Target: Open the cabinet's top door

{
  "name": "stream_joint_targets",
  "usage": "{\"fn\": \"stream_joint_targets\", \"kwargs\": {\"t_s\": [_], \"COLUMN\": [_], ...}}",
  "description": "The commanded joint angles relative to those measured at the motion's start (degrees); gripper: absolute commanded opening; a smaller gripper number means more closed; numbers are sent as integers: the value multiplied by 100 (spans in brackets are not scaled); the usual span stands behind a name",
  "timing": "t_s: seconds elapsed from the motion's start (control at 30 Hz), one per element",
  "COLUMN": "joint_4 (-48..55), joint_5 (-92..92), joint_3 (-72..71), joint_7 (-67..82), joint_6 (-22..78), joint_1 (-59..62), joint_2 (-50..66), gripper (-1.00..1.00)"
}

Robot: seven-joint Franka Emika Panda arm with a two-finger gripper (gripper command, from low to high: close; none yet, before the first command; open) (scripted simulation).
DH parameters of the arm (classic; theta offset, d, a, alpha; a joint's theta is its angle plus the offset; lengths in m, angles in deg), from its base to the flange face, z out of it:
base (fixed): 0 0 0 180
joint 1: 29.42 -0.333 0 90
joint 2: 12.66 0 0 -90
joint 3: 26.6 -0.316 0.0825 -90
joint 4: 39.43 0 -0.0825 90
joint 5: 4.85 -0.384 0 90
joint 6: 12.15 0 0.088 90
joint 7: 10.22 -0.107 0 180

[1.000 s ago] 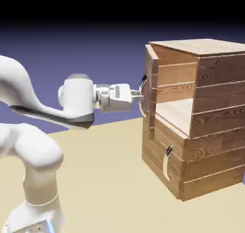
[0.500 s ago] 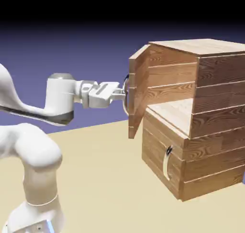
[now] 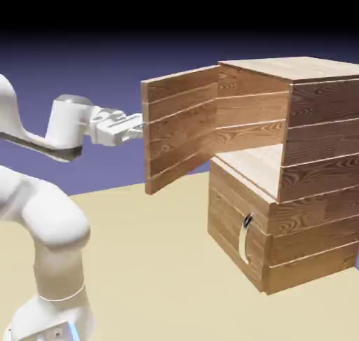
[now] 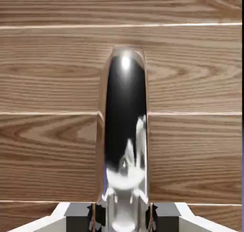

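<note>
Gripper point(image 4: 123, 216) clamped on silver handle point(image 4: 124, 131), giving pull point. Top door point(image 3: 181, 126) stood swung wide left of cabinet point(image 3: 294, 164), shelf exposed. Lower door point(image 3: 235, 238) remained shut, right.

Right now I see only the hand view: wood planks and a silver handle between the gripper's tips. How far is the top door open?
Observer: In the exterior view the top door stands wide open, swung out from the cabinet, with its inner face toward the camera.
Operator: And the lower door?
Observer: The lower door is shut, and nothing is near its small handle.
Operator: Is the arm near the table?
Observer: No. The gripper, shut on the top door's handle, reaches in level behind the door, well above the table.
</note>
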Motion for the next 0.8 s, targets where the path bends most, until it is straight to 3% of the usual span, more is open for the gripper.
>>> {"fn": "stream_joint_targets", "kwargs": {"t_s": [0.0, 0.13, 0.43, 0.77], "joint_4": [206, 559, 2104, 3693], "joint_5": [-121, -591, -1289, -1975], "joint_3": [-206, -923, -2633, -4130], "joint_7": [-55, 145, 17, 306], "joint_6": [236, 284, 1612, 2621], "joint_1": [164, 963, 2823, 4885], "joint_2": [169, -22, 483, 60], "gripper": [-100, -100, -100, -100]}}
